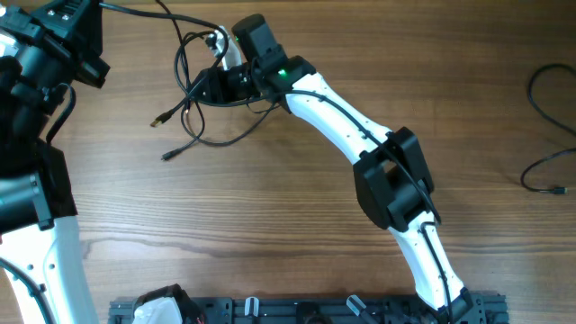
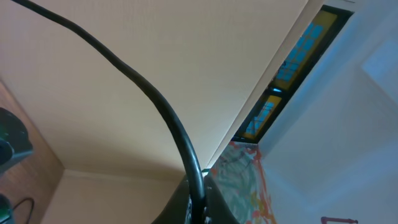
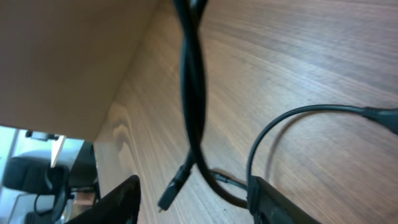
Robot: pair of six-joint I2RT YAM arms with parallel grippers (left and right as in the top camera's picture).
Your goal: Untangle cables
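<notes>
The cables (image 1: pixel 193 94) lie as a tangle of thin black loops at the table's far left-centre, with plug ends at the lower left (image 1: pixel 158 120). My right gripper (image 1: pixel 202 87) is over the tangle. In the right wrist view it is open (image 3: pixel 196 202), with a twisted pair of cables (image 3: pixel 193 93) and a plug (image 3: pixel 169 196) hanging between its fingers. My left gripper (image 1: pixel 76 40) is raised at the far left. In the left wrist view it is shut (image 2: pixel 198 208) on one cable (image 2: pixel 149 93), which runs up and away.
Another black cable (image 1: pixel 547 94) lies at the table's right edge, with a plug end (image 1: pixel 556 190). A black rack (image 1: pixel 297 310) runs along the near edge. The left arm's white base (image 1: pixel 54 261) stands at the near left.
</notes>
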